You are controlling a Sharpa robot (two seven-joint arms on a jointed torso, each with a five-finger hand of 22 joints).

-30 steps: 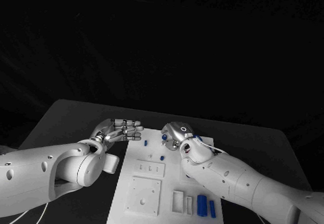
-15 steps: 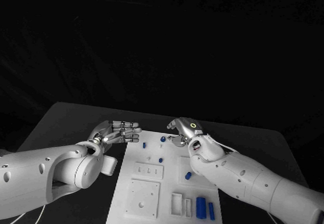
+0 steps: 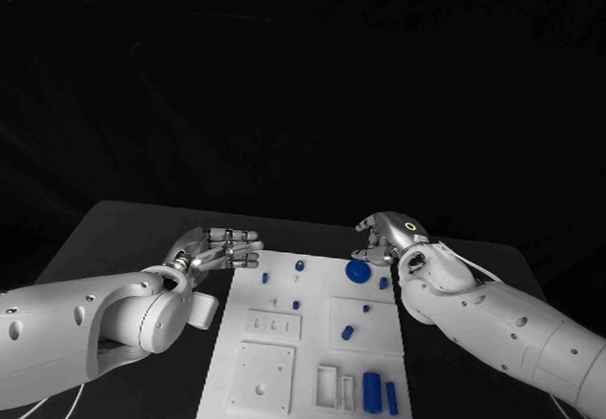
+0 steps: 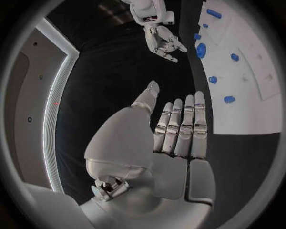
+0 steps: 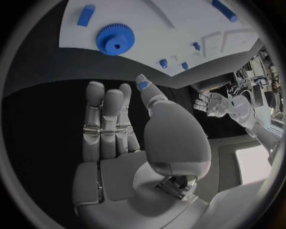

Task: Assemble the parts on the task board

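Right hand point(image 3: 388, 236) has pulled back, uncovering blue gear point(image 3: 359, 269)

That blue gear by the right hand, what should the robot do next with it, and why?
Probably reach the right hand down to pick up the blue gear. The gear lies free on the task board just beside that hand, and the fingers are curled, holding nothing.
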